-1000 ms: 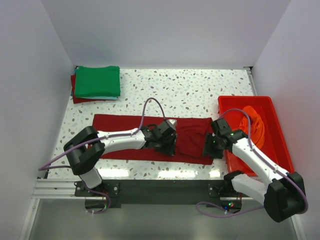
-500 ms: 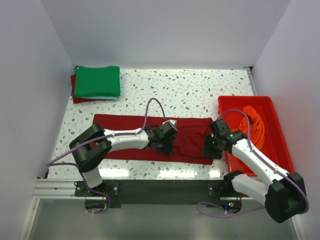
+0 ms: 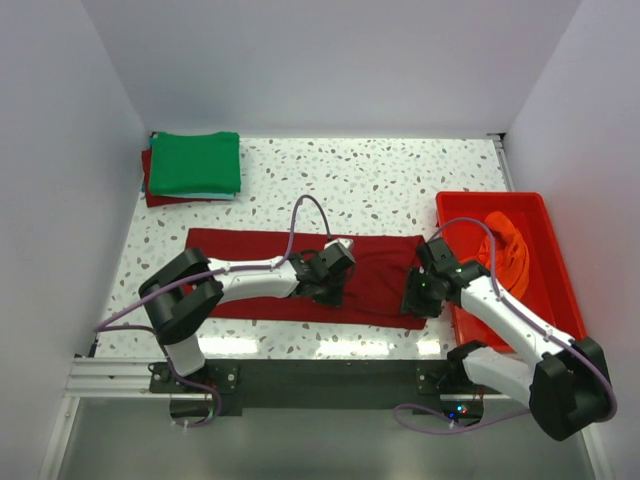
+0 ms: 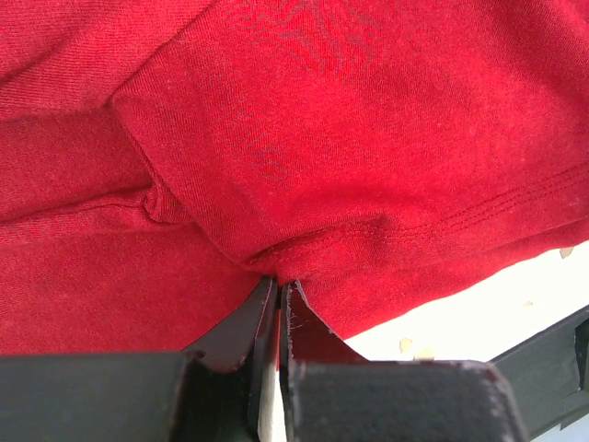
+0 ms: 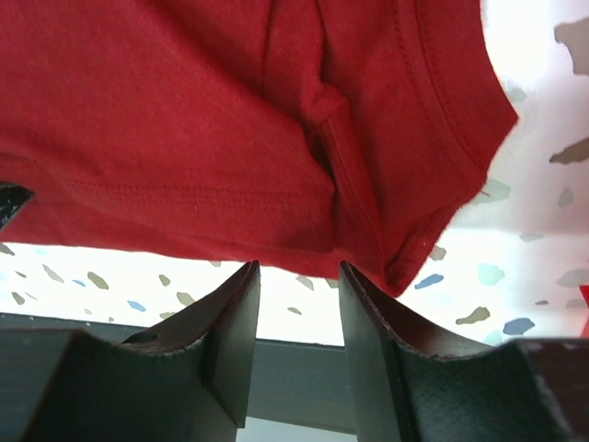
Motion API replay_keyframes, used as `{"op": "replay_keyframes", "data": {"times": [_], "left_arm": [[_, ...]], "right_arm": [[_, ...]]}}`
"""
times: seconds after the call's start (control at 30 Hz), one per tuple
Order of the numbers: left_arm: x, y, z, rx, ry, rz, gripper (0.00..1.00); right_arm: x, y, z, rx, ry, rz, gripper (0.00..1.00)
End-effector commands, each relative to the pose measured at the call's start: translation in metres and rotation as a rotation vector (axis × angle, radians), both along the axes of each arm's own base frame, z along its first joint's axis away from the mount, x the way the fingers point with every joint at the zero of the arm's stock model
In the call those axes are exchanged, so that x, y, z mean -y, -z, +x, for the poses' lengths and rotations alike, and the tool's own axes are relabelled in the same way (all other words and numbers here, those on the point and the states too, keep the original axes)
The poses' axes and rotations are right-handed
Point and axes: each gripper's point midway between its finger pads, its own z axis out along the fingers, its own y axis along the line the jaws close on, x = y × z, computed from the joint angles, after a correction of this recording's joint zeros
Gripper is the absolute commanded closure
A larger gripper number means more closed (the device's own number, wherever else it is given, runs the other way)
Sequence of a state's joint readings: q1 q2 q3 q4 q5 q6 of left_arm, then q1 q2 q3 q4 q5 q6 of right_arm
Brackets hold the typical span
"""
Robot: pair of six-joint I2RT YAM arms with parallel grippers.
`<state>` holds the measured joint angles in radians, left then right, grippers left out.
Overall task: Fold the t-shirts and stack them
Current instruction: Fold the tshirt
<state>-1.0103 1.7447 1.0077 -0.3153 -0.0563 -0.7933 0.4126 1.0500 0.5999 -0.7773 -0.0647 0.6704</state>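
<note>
A dark red t-shirt [image 3: 240,270] lies as a long strip across the near half of the table. My left gripper [image 3: 328,292] rests on its near middle. In the left wrist view the left gripper [image 4: 279,284] is shut, pinching a fold of the dark red t-shirt [image 4: 368,138] at the hem. My right gripper [image 3: 413,300] hovers at the strip's near right corner. Seen from the right wrist, the right gripper [image 5: 299,276] stands open at the edge of the dark red t-shirt [image 5: 184,110], with nothing between its fingers. A folded green t-shirt [image 3: 195,163] lies on a folded dark red one [image 3: 160,197] at the back left.
A red plastic tub [image 3: 490,197] stands at the right edge with a crumpled orange t-shirt [image 3: 508,240] inside. The speckled table [image 3: 400,180] is walled on three sides. Its metal front rail [image 5: 294,364] runs just below the right gripper.
My left gripper has closed onto the hem fold of the dark red t-shirt. The right gripper has edged slightly left along the shirt's near corner.
</note>
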Motion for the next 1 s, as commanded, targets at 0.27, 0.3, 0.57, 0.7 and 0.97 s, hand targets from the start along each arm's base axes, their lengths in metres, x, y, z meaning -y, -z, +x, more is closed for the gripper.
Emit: {"op": "replay_keyframes", "data": {"times": [0.27,0.3,0.57,0.7,0.97], "left_arm": [[0.003,-0.020,0.005,0.047,-0.014,-0.047,1.00],[0.003,-0.020,0.004,0.045,-0.013,-0.047,1.00],[0.001,-0.021,0.005,0.050,-0.010,-0.041,1.00],[0.001,-0.021,0.004,0.048,-0.007,-0.038,1.00],[-0.001,-0.024,0.004,0.050,-0.004,-0.028,1.00]], "right_arm": [[-0.004,0.016,0.013,0.006,0.003,-0.029,0.62],[-0.005,0.018,0.013,-0.002,0.000,-0.031,0.62],[-0.004,0.026,0.011,-0.015,-0.001,-0.045,0.77],[-0.004,0.027,0.013,-0.020,-0.001,-0.051,0.87],[-0.004,0.016,0.013,-0.016,-0.004,-0.054,1.00]]}}
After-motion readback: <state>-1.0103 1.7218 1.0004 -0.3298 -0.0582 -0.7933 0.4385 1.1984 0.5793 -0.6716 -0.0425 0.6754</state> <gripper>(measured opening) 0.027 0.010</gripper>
